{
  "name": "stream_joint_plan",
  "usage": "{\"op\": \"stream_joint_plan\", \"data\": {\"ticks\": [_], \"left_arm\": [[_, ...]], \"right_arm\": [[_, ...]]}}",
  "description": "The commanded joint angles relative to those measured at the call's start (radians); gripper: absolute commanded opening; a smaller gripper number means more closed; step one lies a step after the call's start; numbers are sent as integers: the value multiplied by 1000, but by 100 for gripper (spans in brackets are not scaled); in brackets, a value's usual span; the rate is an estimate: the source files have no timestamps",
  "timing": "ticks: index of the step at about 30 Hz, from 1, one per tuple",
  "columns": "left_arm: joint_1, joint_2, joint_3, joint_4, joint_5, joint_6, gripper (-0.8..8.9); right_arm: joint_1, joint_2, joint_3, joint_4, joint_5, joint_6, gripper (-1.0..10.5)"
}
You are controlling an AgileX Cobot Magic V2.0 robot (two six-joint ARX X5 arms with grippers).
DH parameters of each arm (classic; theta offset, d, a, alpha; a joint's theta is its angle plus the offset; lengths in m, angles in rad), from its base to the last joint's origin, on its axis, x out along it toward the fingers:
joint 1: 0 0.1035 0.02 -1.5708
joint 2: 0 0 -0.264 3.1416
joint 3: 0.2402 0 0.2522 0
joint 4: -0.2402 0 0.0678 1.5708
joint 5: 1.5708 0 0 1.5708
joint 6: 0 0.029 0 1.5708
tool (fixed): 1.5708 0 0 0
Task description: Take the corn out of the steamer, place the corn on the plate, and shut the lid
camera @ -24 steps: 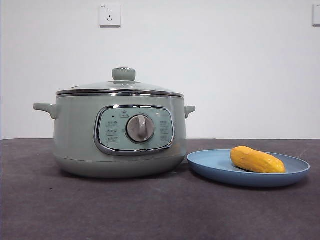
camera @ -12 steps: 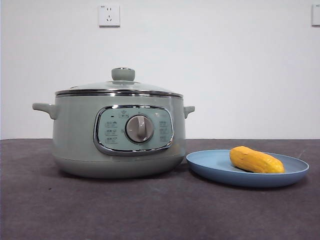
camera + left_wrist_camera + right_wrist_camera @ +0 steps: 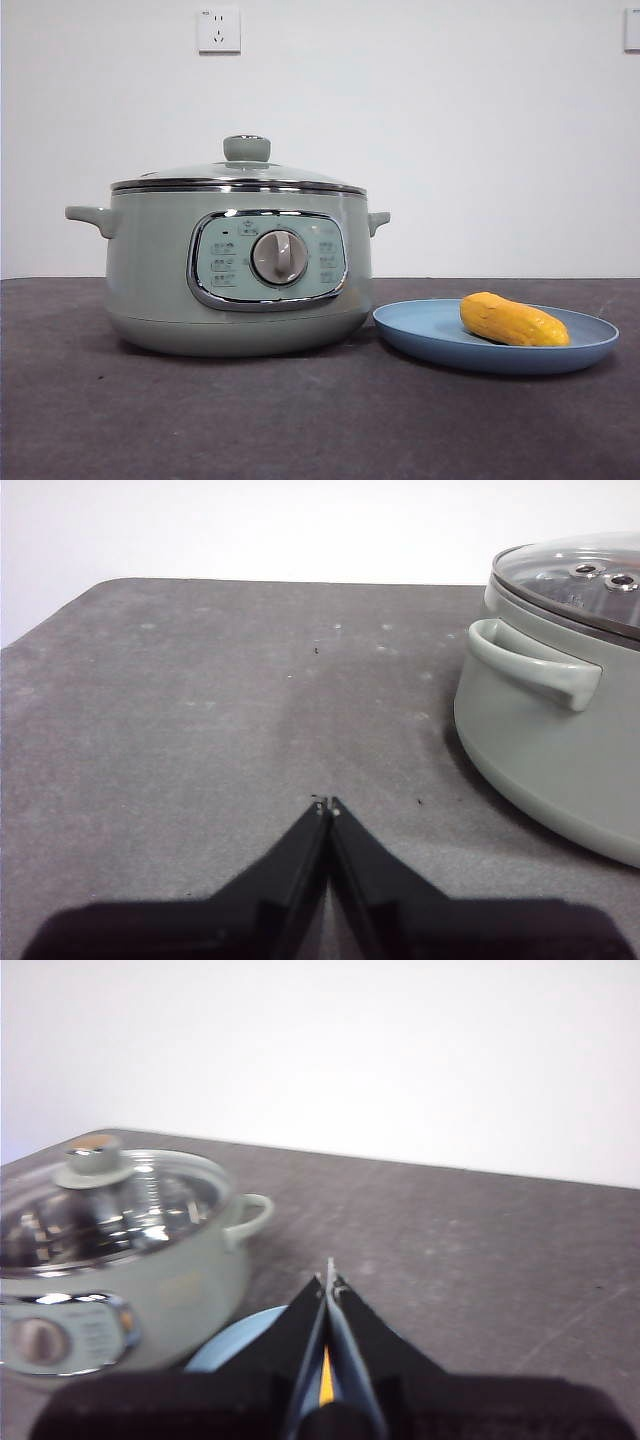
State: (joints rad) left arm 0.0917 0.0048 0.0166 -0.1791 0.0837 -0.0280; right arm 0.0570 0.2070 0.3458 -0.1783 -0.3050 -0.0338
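Nothing on the table is displaced between the earlier front views and the present one, apart from a very slight sideways shift of the whole picture. The corn (image 3: 514, 321) is shown lying on its side on the plate (image 3: 420, 330), towards the plate's far-right portion. The plate is set just beside the steamer (image 3: 160, 270) on the dark table (image 3: 300, 420). The lid (image 3: 240, 183) is seated squarely on the steamer's rim, its knob (image 3: 247, 148) upright at the centre. All three steps of the task are thus judged complete.

The left gripper (image 3: 327, 805) is held low over bare table beside the steamer's side handle (image 3: 535, 663), with its jaws pressed together and nothing held. The right gripper (image 3: 330, 1272) is held above the plate's edge, jaws likewise closed and empty; a sliver of yellow, presumably the corn, is glimpsed through the slit behind them.

The corn is judged light, fairly firm and smooth, so a grasp across its thick middle would be preferred over its tapered ends, from which it could slip. The lid is judged heavier and breakable, being glass with a steel rim; the knob is its only sensible hold. The steamer is judged heavy and stable.

A wall socket (image 3: 219, 30) is visible on the white wall behind. No obstacle is seen between either gripper and the task's things.
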Motion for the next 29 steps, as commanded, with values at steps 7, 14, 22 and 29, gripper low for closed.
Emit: {"op": "stream_joint_plan", "data": {"ticks": [7,14,22,29], "left_arm": [[3,-2,-13,5,-3,-10,-4],[3,-2,-13,5,-4,-10,-4],[3,-2,-13,5,-3,-10,-4],[3,-2,-13,5,-3,-10,-4]], "right_arm": [[-6,-174,-274,95,174,72,1],[-6,-206,-341,55,186,89,1],[-6,-206,-341,2,203,120,1],[-5,-206,-341,5,204,130,1]]}}
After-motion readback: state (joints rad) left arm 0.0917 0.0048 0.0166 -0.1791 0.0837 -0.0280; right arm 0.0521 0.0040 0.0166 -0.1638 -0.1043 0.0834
